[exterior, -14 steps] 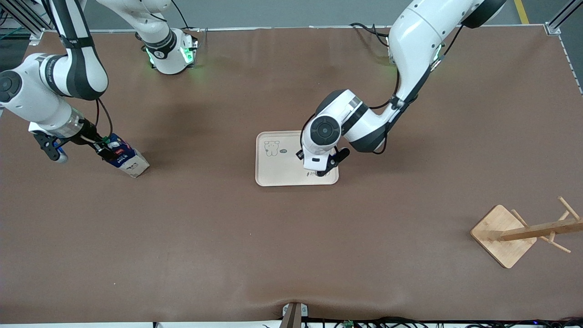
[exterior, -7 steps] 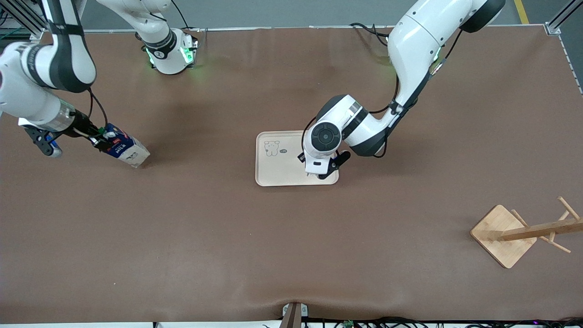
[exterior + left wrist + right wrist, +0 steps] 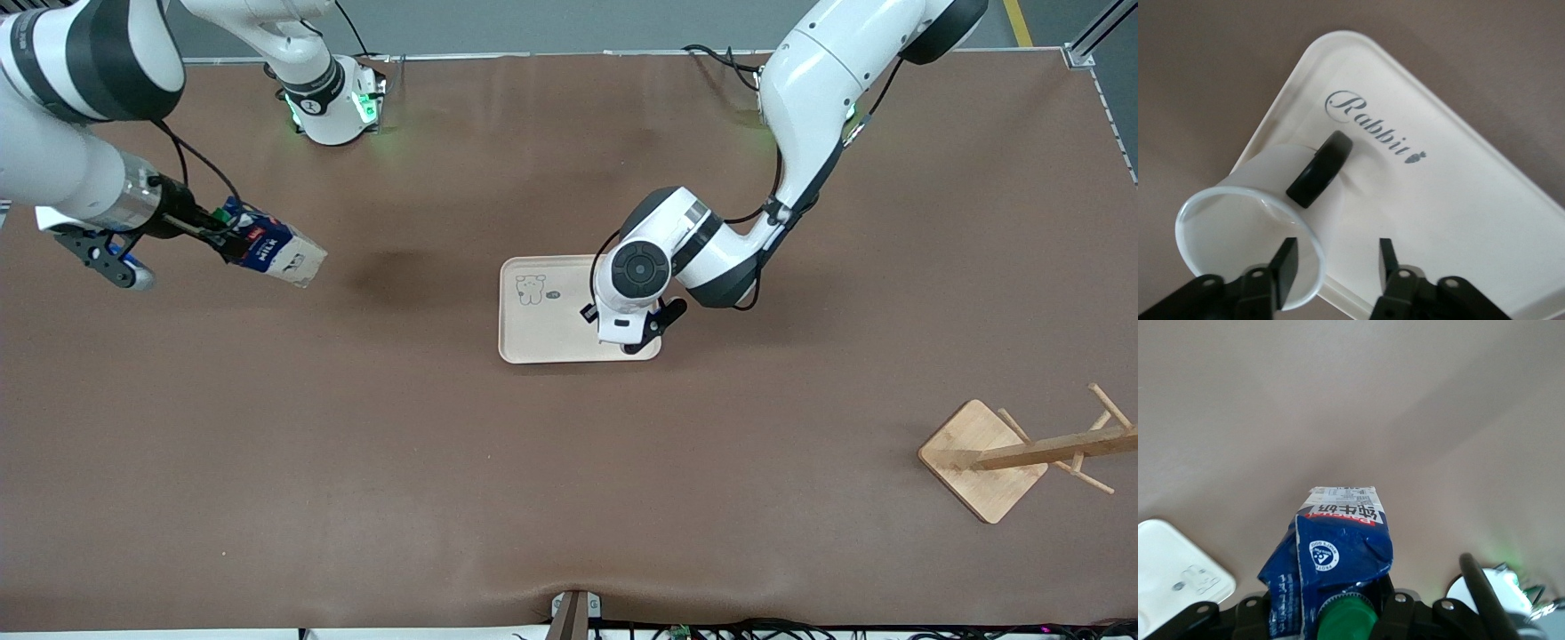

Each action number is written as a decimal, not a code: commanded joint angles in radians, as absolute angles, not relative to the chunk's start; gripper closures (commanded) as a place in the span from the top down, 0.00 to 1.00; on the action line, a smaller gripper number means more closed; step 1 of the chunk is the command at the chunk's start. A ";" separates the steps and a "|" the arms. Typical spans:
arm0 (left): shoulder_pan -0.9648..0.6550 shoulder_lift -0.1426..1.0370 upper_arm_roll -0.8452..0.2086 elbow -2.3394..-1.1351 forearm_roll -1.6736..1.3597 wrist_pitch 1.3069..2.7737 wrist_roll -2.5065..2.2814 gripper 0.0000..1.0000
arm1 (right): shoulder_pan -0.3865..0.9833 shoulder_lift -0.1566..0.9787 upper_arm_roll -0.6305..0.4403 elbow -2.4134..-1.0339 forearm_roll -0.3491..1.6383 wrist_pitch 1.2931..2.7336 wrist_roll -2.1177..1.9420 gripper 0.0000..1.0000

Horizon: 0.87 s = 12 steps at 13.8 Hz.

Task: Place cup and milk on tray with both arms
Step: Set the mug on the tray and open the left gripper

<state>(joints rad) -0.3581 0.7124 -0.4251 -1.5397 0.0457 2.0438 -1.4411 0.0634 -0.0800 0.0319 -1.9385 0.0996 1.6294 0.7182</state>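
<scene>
The white cup (image 3: 1248, 203) with its black handle (image 3: 1319, 168) stands on the cream tray (image 3: 542, 333), in the corner by the "Rabbit" script (image 3: 1375, 130). In the front view my left wrist hides the cup. My left gripper (image 3: 1337, 257) is open just above it, with one finger (image 3: 1286, 263) over the cup's mouth and the other outside, the rim between them. It also shows in the front view (image 3: 635, 343). My right gripper (image 3: 233, 240) is shut on the milk carton (image 3: 276, 252) at its green cap (image 3: 1346, 620). It holds the carton tilted in the air over bare table toward the right arm's end.
A wooden rack with a square base (image 3: 982, 458) lies toward the left arm's end of the table, nearer the front camera. The brown table (image 3: 569, 489) lies around the tray. The tray's rabbit drawing (image 3: 531, 289) faces the right arm's end.
My right gripper has lifted the milk carton off the table and carried it up and a little toward the tray. My left gripper has barely shifted over the tray.
</scene>
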 commanded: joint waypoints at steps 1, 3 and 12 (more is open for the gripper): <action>-0.354 0.680 -0.420 -1.508 0.110 2.016 -1.447 1.00 | 0.173 0.014 0.025 -1.797 0.101 1.546 0.866 0.00; -0.328 0.631 -0.420 -1.500 0.117 1.985 -1.444 1.00 | 0.213 0.055 0.026 -1.725 0.135 1.539 0.868 0.00; -0.062 0.332 -0.422 -1.488 0.132 1.706 -0.979 1.00 | 0.412 0.338 0.026 -1.361 0.262 1.531 0.859 0.00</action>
